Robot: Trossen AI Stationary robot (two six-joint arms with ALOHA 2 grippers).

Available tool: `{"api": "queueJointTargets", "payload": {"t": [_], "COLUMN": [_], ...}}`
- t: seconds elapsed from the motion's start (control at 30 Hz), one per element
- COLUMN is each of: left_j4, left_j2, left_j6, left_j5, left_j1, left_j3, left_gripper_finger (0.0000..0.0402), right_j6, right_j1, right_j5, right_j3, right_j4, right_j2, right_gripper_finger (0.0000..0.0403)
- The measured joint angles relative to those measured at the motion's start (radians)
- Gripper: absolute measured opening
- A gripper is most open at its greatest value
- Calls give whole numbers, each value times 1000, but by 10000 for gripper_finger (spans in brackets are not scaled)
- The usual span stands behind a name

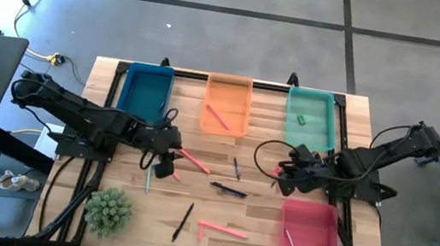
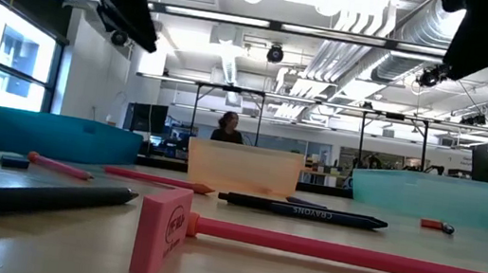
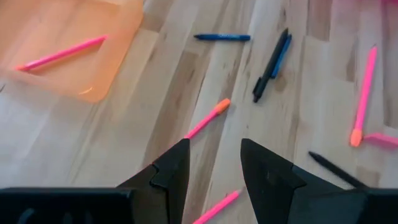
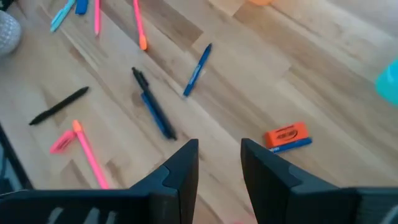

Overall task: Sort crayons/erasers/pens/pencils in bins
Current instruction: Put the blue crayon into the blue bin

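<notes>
Your left gripper (image 1: 164,167) hangs above the wooden table (image 1: 256,232) just near of the dark blue bin (image 1: 146,91), fingers (image 3: 168,174) parted with nothing between them. Your right gripper (image 1: 284,177) hovers between the teal-green bin (image 1: 310,118) and the red-pink bin (image 1: 310,239), its fingers (image 4: 180,168) likewise spread and empty.

Along the far edge stand three bins: dark blue on the left, the orange bin (image 1: 227,104) in the middle holding one pink stick (image 1: 217,117), teal-green on the right with a small green eraser (image 1: 300,118) inside. The red-pink bin sits alone at the near right, a pink stick (image 1: 293,244) lying in it.

Loose on the table between the arms: a blue pen (image 1: 236,168) near the middle, a dark pen (image 1: 229,190) just near of it, and a black pen (image 1: 183,221) farther toward the near edge. A pink stick (image 1: 195,161) lies just right of your left gripper; another (image 1: 222,229) rests near the near edge. An orange eraser (image 4: 285,134) lies by your right gripper. A green spiky plant (image 1: 108,211) sits at the near left corner.
</notes>
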State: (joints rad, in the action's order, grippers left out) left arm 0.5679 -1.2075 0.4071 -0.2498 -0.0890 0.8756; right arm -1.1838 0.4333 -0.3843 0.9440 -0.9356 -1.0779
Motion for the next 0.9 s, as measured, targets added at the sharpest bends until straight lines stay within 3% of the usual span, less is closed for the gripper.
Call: {"api": "queueJointTargets", "payload": {"t": [0.37, 0.53, 0.7, 0.9], "left_j4": [5, 25, 63, 126], "left_j2": [-19, -19, -19, 2], "left_j6": [3, 12, 33, 31], "left_j5": [75, 74, 74, 73], "left_j1": [88, 132, 179, 227], "left_j3": [2, 2, 2, 2], "left_gripper_finger": [131, 131, 131, 131], "right_j6": [224, 217, 205, 29], "right_j1": [-177, -274, -361, -410], "right_j5": [4, 33, 129, 209], "right_j3": [0, 0, 0, -31], "right_j4": [-4, -18, -26, -38], "right_j2": [0, 0, 0, -1], "right_gripper_finger": [112, 113, 129, 150]}}
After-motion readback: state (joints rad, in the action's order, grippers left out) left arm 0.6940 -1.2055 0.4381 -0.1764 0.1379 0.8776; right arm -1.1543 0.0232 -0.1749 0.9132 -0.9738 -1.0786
